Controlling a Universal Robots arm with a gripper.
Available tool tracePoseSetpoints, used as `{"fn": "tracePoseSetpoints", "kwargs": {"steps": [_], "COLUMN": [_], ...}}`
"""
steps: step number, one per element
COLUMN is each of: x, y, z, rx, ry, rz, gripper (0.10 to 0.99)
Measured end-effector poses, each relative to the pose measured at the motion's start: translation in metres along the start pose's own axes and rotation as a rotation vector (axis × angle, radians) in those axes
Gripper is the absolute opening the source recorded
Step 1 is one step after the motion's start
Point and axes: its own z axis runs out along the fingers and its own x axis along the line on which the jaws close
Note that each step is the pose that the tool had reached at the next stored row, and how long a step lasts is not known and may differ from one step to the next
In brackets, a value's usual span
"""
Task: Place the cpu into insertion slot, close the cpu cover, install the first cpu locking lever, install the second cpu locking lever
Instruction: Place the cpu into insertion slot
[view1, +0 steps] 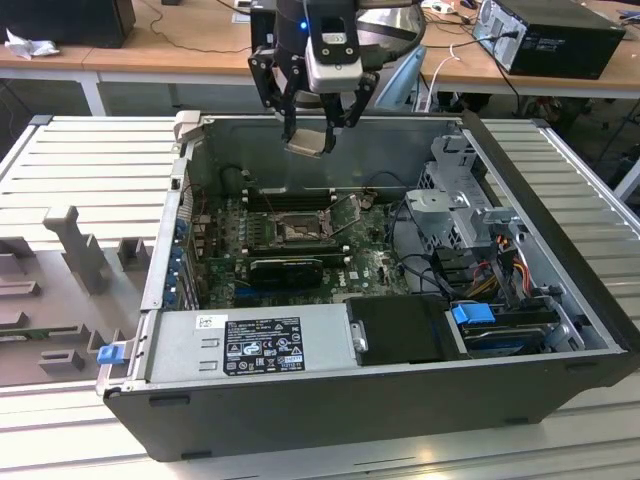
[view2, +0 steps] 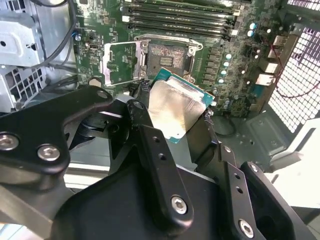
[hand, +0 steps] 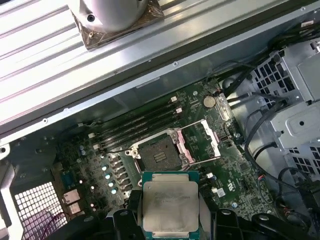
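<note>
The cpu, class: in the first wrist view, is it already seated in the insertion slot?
No: the gripper holds the cpu apart from the insertion slot, which lies bare.

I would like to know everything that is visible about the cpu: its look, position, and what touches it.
The cpu is a small flat square chip: a pale silvery metal plate, slightly smudged, on a green board whose edge shows around it. The gripper is shut on two opposite sides of it. In the exterior view it hangs slightly tilted above the open computer case, touching nothing else. In the first wrist view the insertion slot lies below it, uncovered and empty.
</note>
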Motion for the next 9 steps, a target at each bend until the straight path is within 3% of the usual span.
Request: {"fn": "tracePoseSetpoints", "kwargs": {"steps": [9], "x": [-0.0001], "y": [-0.0005], "z": [0.0042], "rx": [-0.001], "ry": [-0.0049], "rz": [0.055], "gripper": [0.541]}}
